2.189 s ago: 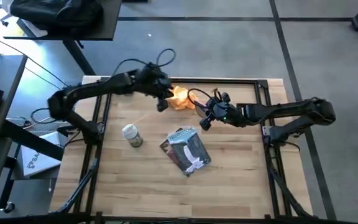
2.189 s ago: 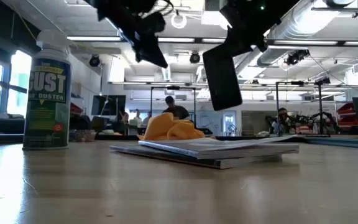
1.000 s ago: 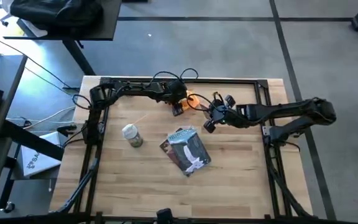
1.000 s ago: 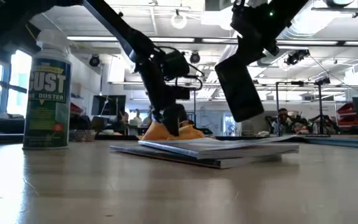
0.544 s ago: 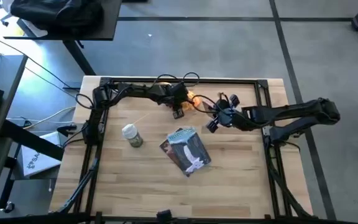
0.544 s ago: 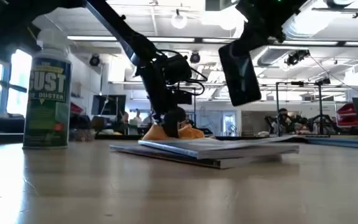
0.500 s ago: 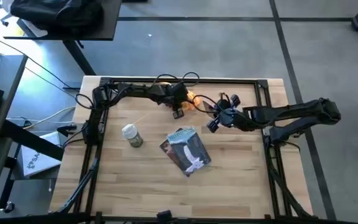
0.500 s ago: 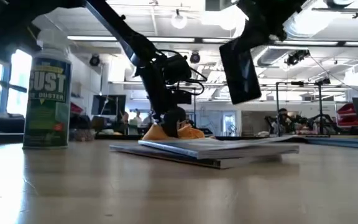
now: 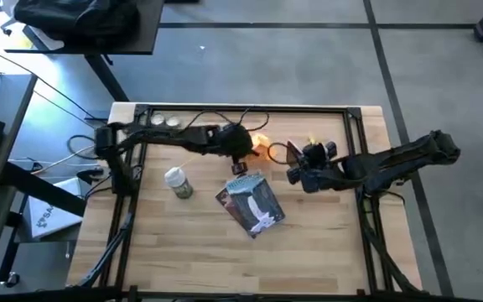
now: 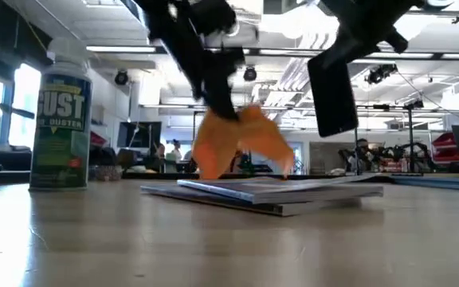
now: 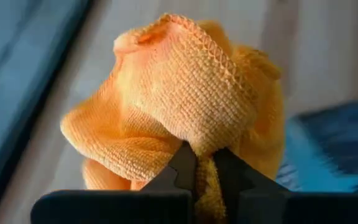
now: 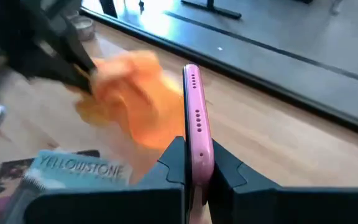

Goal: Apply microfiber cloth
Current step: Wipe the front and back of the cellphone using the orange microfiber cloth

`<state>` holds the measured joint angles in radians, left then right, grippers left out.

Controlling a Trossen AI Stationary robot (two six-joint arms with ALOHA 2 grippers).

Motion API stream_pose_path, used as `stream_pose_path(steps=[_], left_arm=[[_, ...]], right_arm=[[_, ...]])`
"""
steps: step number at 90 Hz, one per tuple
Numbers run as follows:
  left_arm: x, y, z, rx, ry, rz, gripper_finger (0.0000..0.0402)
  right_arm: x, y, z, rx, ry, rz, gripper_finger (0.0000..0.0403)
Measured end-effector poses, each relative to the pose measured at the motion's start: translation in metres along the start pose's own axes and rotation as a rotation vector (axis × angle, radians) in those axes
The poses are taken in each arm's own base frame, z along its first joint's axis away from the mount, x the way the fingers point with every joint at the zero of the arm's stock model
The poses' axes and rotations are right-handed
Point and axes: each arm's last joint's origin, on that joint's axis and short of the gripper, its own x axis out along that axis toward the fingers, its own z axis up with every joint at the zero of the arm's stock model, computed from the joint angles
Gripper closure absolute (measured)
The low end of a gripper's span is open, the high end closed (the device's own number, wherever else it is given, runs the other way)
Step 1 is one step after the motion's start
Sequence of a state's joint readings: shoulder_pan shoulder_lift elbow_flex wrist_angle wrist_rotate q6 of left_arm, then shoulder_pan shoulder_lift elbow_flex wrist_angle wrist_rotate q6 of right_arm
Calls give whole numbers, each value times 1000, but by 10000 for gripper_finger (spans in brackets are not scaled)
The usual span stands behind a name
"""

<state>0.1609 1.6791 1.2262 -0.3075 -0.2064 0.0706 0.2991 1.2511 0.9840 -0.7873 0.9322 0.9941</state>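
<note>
One knobbly-woven orange microfiber cloth (image 11: 185, 106) pinched in the left gripper (image 11: 202, 169), one slim pink-edged phone (image 12: 196, 124) clamped in the right gripper (image 12: 197, 163).

Both end effectors (image 11: 202, 163) (image 12: 194, 163) clamped, raised

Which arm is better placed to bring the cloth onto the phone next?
The left. Its tool is shut on the microfiber cloth, which hangs lifted above the table. The right tool is occupied clamping the phone on edge nearby, so it likely just presents it.
</note>
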Motion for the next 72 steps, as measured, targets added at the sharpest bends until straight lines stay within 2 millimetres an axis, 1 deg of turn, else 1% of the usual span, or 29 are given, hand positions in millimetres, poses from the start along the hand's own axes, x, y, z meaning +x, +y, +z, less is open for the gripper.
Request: stream_pose_path(steps=[11,23,28,36,45,52,58,66,72], left_arm=[[-48,-9,6,-6,-136,-13,401],[-103,-25,6,15,-306,-77,401],[-121,-33,2,32,-357,-101,401],[-142,-51,-10,110,-391,-115,401],[-162,-72,-22,184,-473,-148,401],[-179,-87,-26,219,-567,-173,401],[-191,-96,-28,259,-623,-157,402],[-209,-104,-28,283,-716,-145,401],[-221,-110,-28,306,-775,-197,401]], right_arm=[[-11,11,-12,32,-9,45,402],[-15,20,-25,109,5,63,402],[-14,24,-30,142,5,62,402],[-14,31,-38,168,8,71,402],[-12,45,-45,195,5,110,402],[-10,54,-50,197,11,143,402],[-8,60,-52,209,9,163,402],[-4,67,-57,215,12,172,402],[-3,72,-59,221,16,195,402]])
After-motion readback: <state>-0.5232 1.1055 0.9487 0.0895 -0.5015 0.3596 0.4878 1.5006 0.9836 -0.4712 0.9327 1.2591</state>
